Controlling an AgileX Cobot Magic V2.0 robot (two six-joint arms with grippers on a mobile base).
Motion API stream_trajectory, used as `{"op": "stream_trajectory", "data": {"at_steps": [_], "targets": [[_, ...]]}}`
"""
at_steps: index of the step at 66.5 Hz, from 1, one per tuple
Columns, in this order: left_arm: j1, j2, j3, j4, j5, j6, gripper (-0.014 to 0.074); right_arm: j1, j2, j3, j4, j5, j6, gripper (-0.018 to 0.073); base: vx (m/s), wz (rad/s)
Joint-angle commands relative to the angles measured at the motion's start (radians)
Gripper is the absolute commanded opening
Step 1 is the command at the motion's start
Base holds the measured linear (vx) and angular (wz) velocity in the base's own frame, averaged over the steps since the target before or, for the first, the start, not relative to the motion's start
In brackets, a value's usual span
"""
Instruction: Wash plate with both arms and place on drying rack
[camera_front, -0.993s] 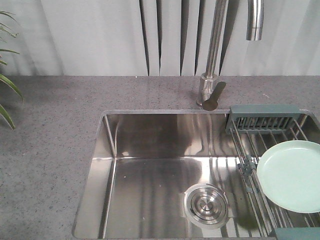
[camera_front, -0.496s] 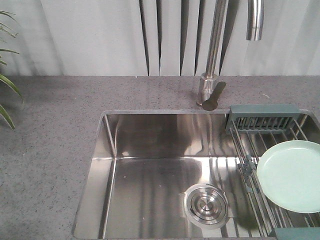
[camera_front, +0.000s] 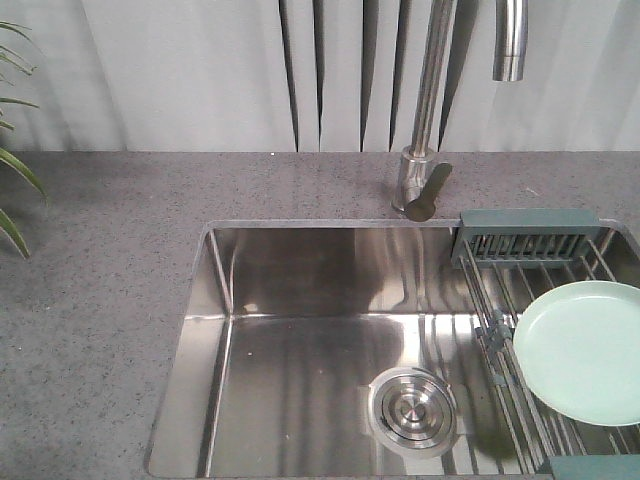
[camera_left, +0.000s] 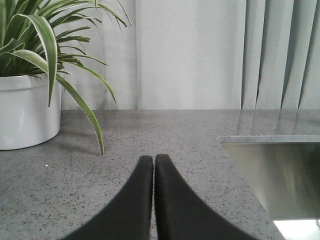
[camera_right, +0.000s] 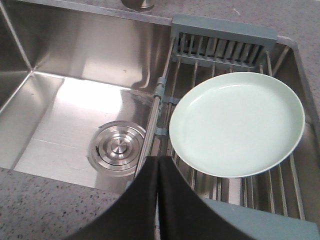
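Observation:
The pale mint-green plate (camera_front: 582, 352) lies flat on the drying rack (camera_front: 498, 300) over the right side of the steel sink; it also shows in the right wrist view (camera_right: 236, 123) on the rack (camera_right: 223, 46). My right gripper (camera_right: 157, 161) is shut and empty, above the sink's near edge, just short of the plate's near-left rim. My left gripper (camera_left: 153, 159) is shut and empty, low over the grey countertop left of the sink. Neither arm shows in the front view.
The steel sink (camera_front: 300, 350) has a round drain (camera_front: 412, 410). A tall faucet (camera_front: 428, 110) with a lever stands behind it. A white potted plant (camera_left: 27, 107) stands on the counter (camera_front: 100, 280) at the far left. Curtains hang behind.

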Motion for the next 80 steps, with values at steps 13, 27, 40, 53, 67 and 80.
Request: {"op": "stream_trajectory", "data": {"at_steps": [13,27,40,53,67,80], "targets": [[0.002,-0.017,0.016,-0.001,-0.073,-0.009,-0.0006,0.185,0.013,-0.015,-0.122,-0.282,0.064,-0.0009,0.00,0.00],[0.002,-0.017,0.016,-0.001,-0.073,-0.009,-0.0006,0.247,-0.084,0.251,-0.247,-0.599,0.354,-0.0009,0.00,0.00],[0.002,-0.017,0.016,-0.001,-0.073,-0.009,-0.0006,0.211,-0.257,0.476,-0.271,-0.630,0.504,-0.0009,0.00,0.00],[0.002,-0.016,0.016,-0.001,-0.073,-0.008,-0.0006,0.192,-0.254,0.508,-0.378,-0.726,0.523,-0.0009,0.00,0.00],[0.002,-0.016,0.016,-0.001,-0.073,-0.008,-0.0006,0.192,-0.254,0.508,-0.406,-0.867,0.515,-0.0009,0.00,0.00],[0.002,-0.016,0.016,-0.001,-0.073,-0.008,-0.0006,0.192,-0.253,0.508,-0.402,-0.929,0.516,-0.0009,0.00,0.00]]}}
